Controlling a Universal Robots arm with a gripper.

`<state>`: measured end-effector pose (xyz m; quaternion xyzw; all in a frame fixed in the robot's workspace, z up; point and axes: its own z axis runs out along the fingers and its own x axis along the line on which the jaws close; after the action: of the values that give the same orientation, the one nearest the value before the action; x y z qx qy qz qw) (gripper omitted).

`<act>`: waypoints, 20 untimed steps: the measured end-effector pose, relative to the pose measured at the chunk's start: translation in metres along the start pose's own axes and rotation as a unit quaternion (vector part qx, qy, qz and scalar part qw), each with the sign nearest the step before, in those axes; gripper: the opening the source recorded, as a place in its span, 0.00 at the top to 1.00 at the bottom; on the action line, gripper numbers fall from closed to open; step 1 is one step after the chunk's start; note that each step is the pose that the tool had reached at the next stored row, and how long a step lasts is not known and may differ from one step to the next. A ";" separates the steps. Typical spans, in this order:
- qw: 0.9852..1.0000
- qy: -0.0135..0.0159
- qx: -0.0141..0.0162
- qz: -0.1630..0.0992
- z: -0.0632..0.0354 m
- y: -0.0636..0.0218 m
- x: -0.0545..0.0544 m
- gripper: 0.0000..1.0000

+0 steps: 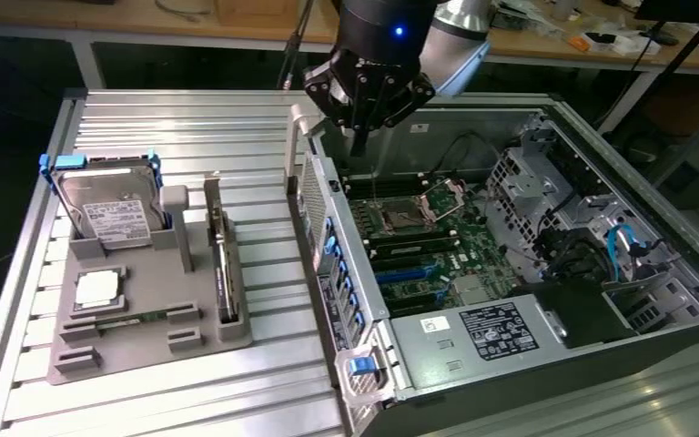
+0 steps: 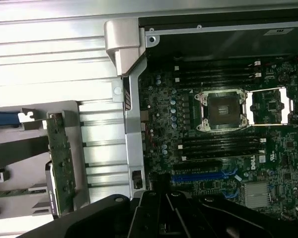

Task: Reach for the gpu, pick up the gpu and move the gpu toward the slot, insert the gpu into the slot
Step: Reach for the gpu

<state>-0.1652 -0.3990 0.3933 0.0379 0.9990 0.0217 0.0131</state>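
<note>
gpu point(image 1: 225, 273) edge-on, green face in wrist view

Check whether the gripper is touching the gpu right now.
Apart. In the exterior view the gripper hangs above the computer case, while the gpu stands on edge in the grey holder, well to the exterior view's left.
</note>
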 end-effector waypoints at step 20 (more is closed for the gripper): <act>1.000 0.000 0.000 0.000 -0.0010 -0.0028 0.038 0.89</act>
<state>-0.2032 -0.3989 0.3933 0.0379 0.9990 0.0217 0.0131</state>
